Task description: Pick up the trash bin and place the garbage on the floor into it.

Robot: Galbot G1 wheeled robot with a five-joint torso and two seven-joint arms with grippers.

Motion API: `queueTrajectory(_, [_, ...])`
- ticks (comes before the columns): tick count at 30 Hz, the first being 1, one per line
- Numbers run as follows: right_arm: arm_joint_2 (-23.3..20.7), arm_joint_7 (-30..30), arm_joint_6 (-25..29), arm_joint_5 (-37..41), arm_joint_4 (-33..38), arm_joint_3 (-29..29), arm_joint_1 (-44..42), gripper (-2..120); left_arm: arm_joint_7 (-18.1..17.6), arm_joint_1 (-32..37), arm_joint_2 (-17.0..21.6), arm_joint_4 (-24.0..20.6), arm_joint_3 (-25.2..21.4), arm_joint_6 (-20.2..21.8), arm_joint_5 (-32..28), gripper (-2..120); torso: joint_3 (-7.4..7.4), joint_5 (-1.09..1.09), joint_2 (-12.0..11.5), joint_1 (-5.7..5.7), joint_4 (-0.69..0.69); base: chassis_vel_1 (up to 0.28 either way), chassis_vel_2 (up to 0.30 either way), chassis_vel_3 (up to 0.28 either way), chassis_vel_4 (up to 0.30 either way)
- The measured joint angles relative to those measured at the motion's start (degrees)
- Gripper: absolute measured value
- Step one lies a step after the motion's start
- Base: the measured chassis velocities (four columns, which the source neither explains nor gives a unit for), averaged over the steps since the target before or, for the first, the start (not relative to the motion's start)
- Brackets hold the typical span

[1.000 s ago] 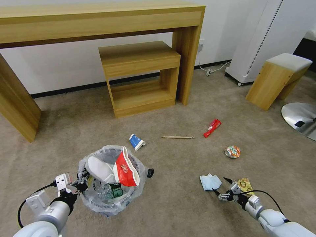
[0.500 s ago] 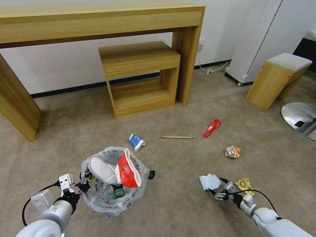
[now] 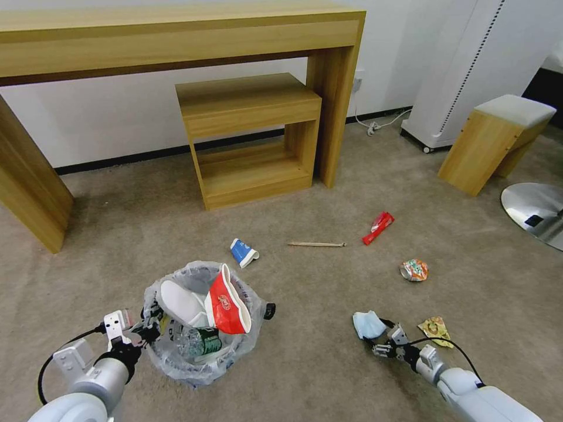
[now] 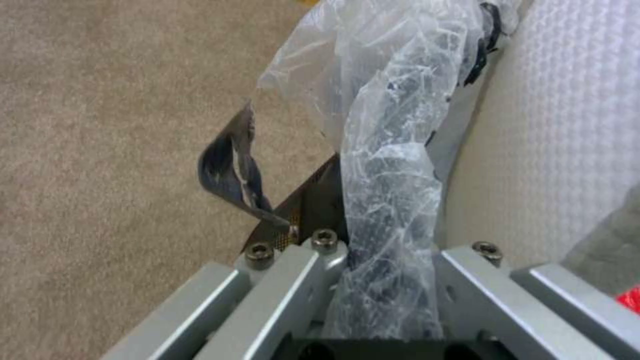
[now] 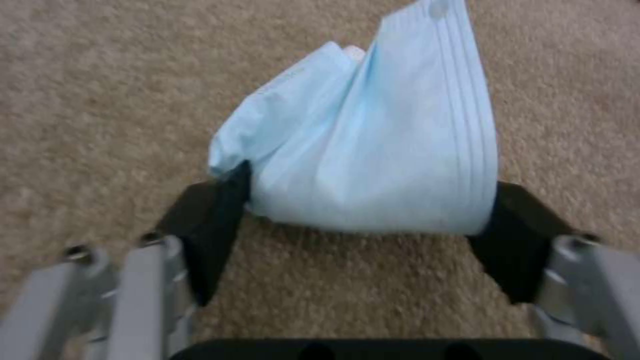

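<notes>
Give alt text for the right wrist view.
The right claw sits open on the floor, its two black fingertips touching either side of a crumpled blue mask bunched between them.

The beige carpet floor [image 3: 328, 193] carries scattered litter: blue paper cup [image 3: 243, 252] at 12 o'clock of the lined trash bin [image 3: 202, 319], wooden stick [image 3: 316, 244], red wrapper [image 3: 378, 227], crushed can [image 3: 414, 270], blue mask [image 3: 368, 324], and yellow wrapper [image 3: 435, 330] at 3 o'clock of the mask.
</notes>
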Motion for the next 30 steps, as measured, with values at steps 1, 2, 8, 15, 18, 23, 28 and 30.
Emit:
queueTrajectory(1, [-0.1,0.0,0.0,0.0,0.2,0.1,-0.1,68,0.0,-0.1,0.0,0.0,0.0,0.0,0.0,1,0.00,0.00,0.0,0.00,0.00,0.000,0.000,0.000,0.000])
queueTrajectory(2, [-0.4,-0.1,0.2,0.0,0.7,0.3,-0.3,60,0.0,-0.3,-0.1,0.1,0.2,0.0,0.0,1,0.00,-0.01,0.0,0.00,0.00,0.000,0.000,0.000,0.000])
queueTrajectory(8, [-0.6,-0.8,0.9,-0.2,0.7,0.9,-0.5,41,-0.1,-0.6,-0.6,0.5,0.7,-0.1,0.3,1,0.00,-0.01,0.0,0.00,0.00,0.000,0.000,0.000,0.000])
queueTrajectory(15, [-0.2,-1.8,2.5,-1.0,0.3,1.6,-0.7,12,0.1,-0.4,-1.0,0.9,0.8,-0.4,0.7,1,0.00,0.00,0.0,0.00,0.00,0.000,0.000,0.000,0.000])
queueTrajectory(18, [-0.2,-2.6,3.1,-1.1,1.0,1.8,-1.0,2,0.3,-0.2,-1.1,1.0,0.8,-0.5,0.9,1,0.00,-0.01,0.0,0.00,0.00,0.000,0.000,0.000,0.000])
queueTrajectory(23, [-1.3,-3.6,4.0,0.3,5.9,2.5,-2.2,0,0.5,-0.1,-1.1,1.1,0.8,-0.5,1.1,1,0.00,0.00,0.0,0.00,0.00,0.000,0.000,0.000,0.000])
queueTrajectory(28, [-3.3,-5.2,4.2,2.4,12.9,3.4,-3.6,0,0.5,-0.3,-0.9,1.2,0.7,-0.5,1.1,1,0.00,0.00,0.0,0.00,0.00,0.000,0.000,0.000,0.000])
queueTrajectory(30, [-5.0,-7.3,4.6,5.1,18.1,3.9,-4.7,0,0.5,-0.4,-0.8,1.5,0.6,-0.5,1.2,1,0.00,0.00,0.0,0.00,0.00,0.000,0.000,0.000,0.000])
